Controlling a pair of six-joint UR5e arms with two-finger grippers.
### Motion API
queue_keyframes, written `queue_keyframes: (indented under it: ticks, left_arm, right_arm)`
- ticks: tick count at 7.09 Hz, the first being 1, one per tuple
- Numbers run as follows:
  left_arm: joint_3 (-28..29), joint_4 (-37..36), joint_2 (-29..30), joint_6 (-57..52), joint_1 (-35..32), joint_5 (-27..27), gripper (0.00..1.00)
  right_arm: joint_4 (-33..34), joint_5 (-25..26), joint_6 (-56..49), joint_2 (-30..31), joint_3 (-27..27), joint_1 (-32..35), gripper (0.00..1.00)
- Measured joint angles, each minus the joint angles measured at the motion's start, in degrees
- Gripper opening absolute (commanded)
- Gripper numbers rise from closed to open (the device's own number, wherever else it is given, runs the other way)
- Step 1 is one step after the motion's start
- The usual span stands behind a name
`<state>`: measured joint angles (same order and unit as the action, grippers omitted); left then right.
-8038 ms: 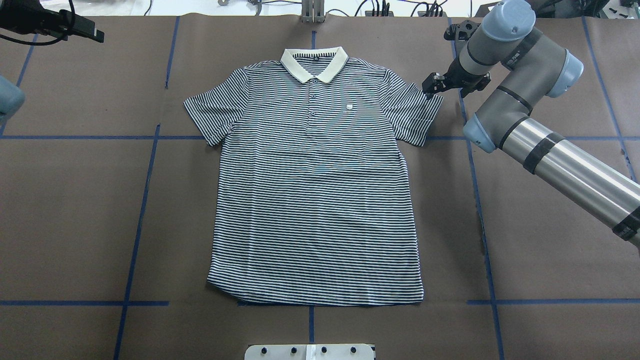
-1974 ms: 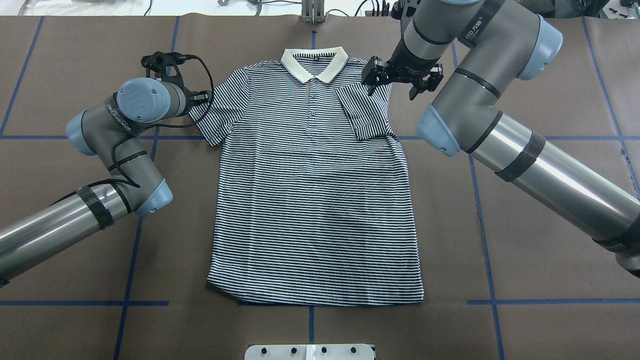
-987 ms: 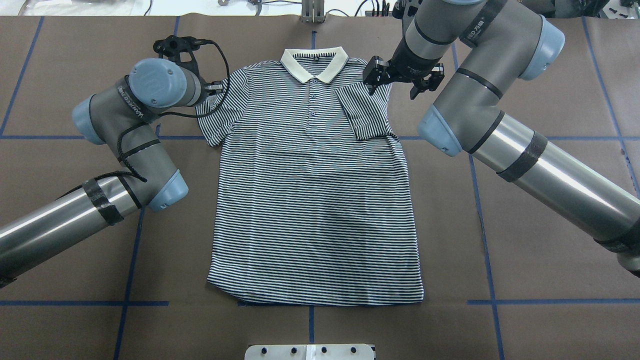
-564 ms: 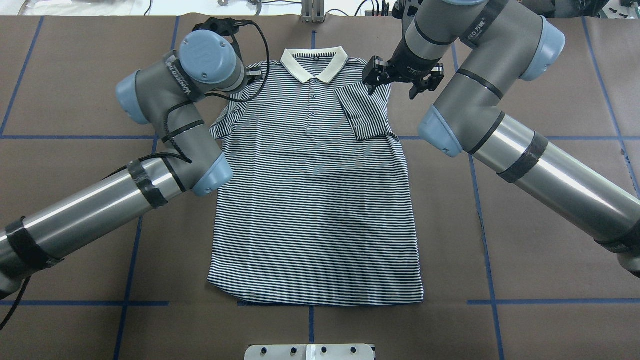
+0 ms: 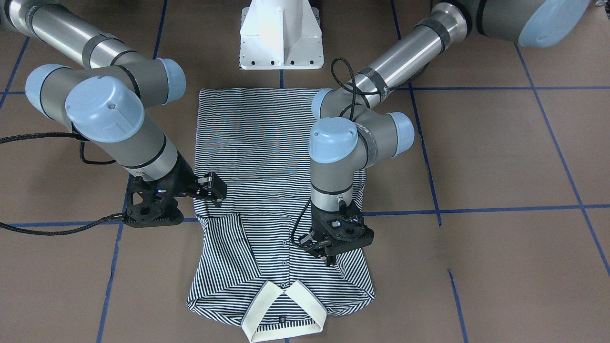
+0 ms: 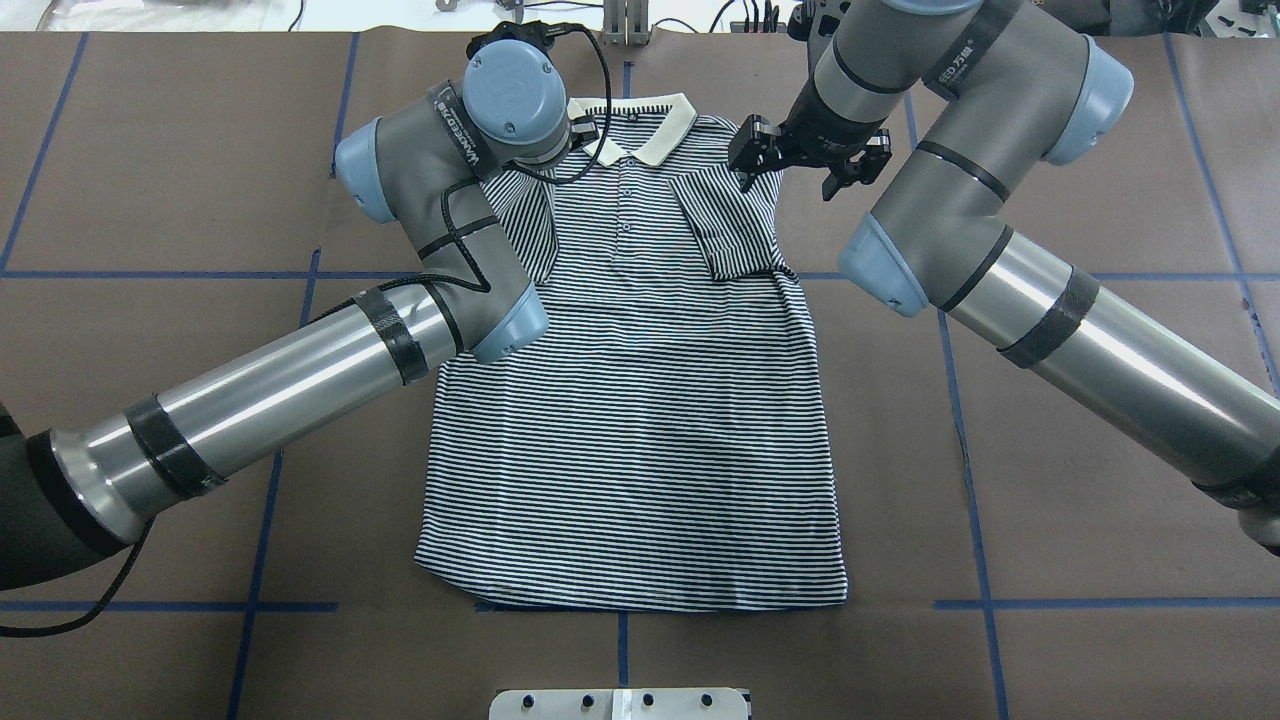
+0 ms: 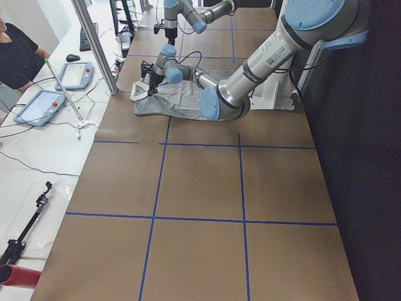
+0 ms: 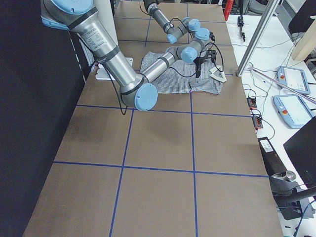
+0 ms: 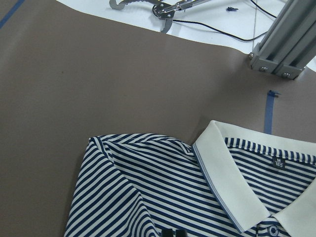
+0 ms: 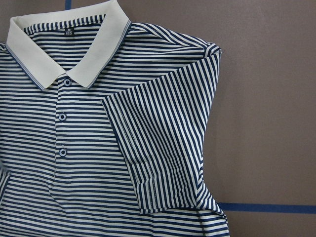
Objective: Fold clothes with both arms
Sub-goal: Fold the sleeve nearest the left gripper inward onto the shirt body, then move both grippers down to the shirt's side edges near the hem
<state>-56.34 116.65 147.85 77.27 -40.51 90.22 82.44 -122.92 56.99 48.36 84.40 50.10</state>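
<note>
Navy-and-white striped shirt (image 6: 640, 420) lies flat mid-bench (image 6: 150, 180), collar (image 6: 660, 140) toward the edge far from the robot, hem toward its base. Right sleeve (image 10: 163, 148) lies folded across the chest. The right gripper (image 6: 790, 178) hangs beside that shoulder, jaws spread, holding nothing. Left gripper (image 5: 328, 257) sits low over the left sleeve (image 6: 530, 235), fingertips close together, just opening to release it, already laid inward to match.

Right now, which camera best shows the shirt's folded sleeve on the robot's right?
The right wrist-mounted view. There the folded sleeve of the polo shirt fills much of the frame, with its hem stitching and crease clear. The overhead and front-facing views show it whole but smaller. In the side views it is too small to make out.
</note>
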Motion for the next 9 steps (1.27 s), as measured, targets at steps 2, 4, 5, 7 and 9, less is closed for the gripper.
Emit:
queue_keyframes:
  ticks: [2,4,5,7,9]
  left_arm:
    - [-0.36,2.72,-0.22,-1.25,0.54,-1.78,1.00]
    - [-4.83,3.29,-2.25,-1.75,-0.47,2.71,1.00]
    - [-11.62,3.23,-7.73,-2.56,-1.11,7.54,1.00]
    - [-29.38,-0.67,-20.45,-5.67,-1.24,11.01,1.00]
    - [-43.33,-7.46,-28.63,-6.97,-0.42,11.39,1.00]
  right_arm:
    - [0.00,0.15,-0.30,0.22,0.06,0.00,1.00]
    - [0.00,0.02,0.20,1.97,1.19,0.00,1.00]
    - [-0.02,-0.07,1.43,6.19,5.29,-0.39,1.00]
    - [-2.86,0.15,6.39,18.14,15.56,-3.13,1.00]
    - [-15.09,6.28,18.56,28.53,20.60,-11.88,1.00]
